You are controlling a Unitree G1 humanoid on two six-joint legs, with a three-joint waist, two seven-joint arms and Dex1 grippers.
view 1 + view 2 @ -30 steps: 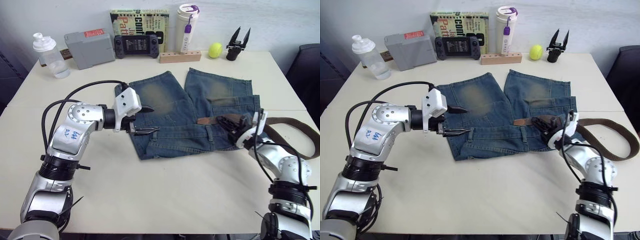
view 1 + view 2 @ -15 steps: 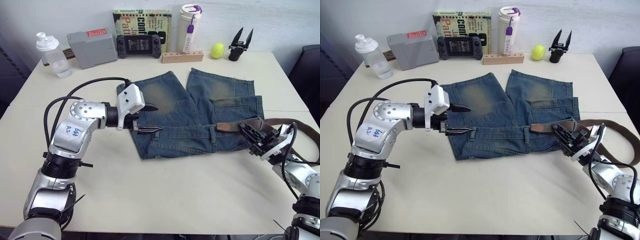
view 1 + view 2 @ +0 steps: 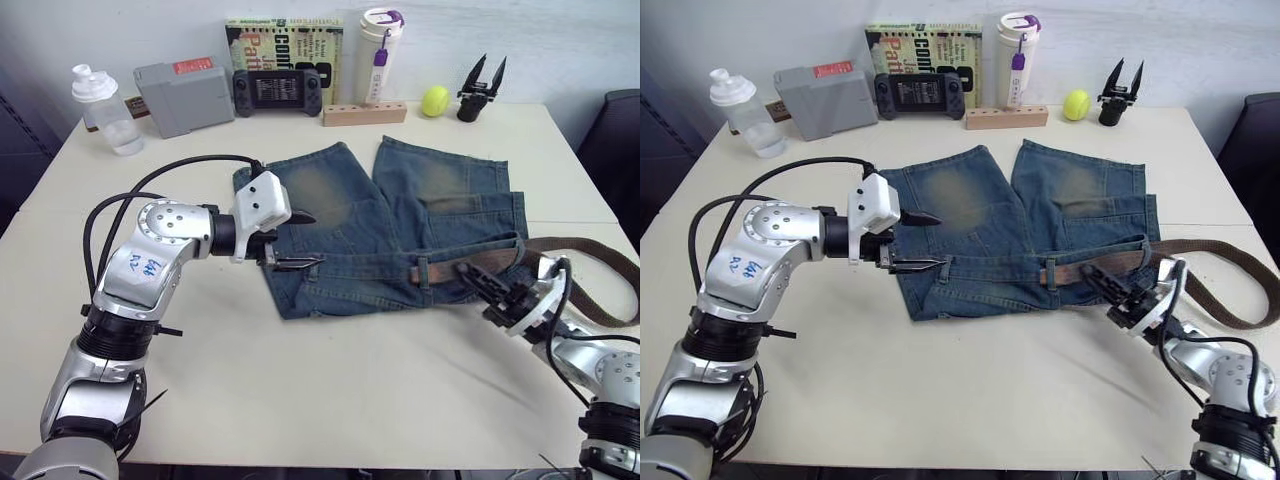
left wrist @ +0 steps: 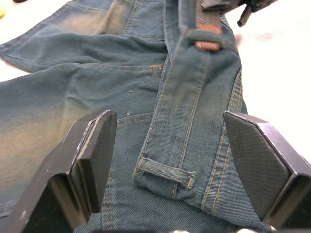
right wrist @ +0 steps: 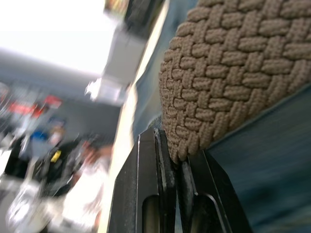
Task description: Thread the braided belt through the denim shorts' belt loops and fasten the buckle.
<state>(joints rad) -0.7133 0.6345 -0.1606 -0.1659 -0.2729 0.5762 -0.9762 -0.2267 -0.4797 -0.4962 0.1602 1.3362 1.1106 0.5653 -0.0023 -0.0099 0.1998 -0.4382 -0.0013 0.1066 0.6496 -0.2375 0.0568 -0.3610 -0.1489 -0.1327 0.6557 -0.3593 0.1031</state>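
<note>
The denim shorts (image 3: 345,205) lie flat on the table, waistband toward me. The braided belt (image 3: 585,244) curves in from the right along the waistband. Its tan tip (image 4: 209,45) pokes out from under one of the belt loops (image 3: 422,270) near the waistband's middle. My right gripper (image 3: 472,277) is shut on the belt (image 5: 243,73) just right of that loop. My left gripper (image 3: 316,240) stands open over the waistband's left end, with another belt loop (image 4: 165,172) lying between its fingers (image 4: 92,150), which touch nothing. The buckle is out of view.
Along the table's back edge stand a clear bottle (image 3: 100,100), a grey box (image 3: 180,97), a game controller (image 3: 275,90), a book (image 3: 280,35), a white tumbler (image 3: 375,45), a wooden block (image 3: 362,112), a tennis ball (image 3: 432,100) and a black gripper tool (image 3: 478,90). The bare tabletop (image 3: 330,400) lies in front of the shorts.
My right gripper drew back to the right with the belt, then pushed left again; the tan tip now sits under a middle waistband loop. The left gripper has stayed open in place.
</note>
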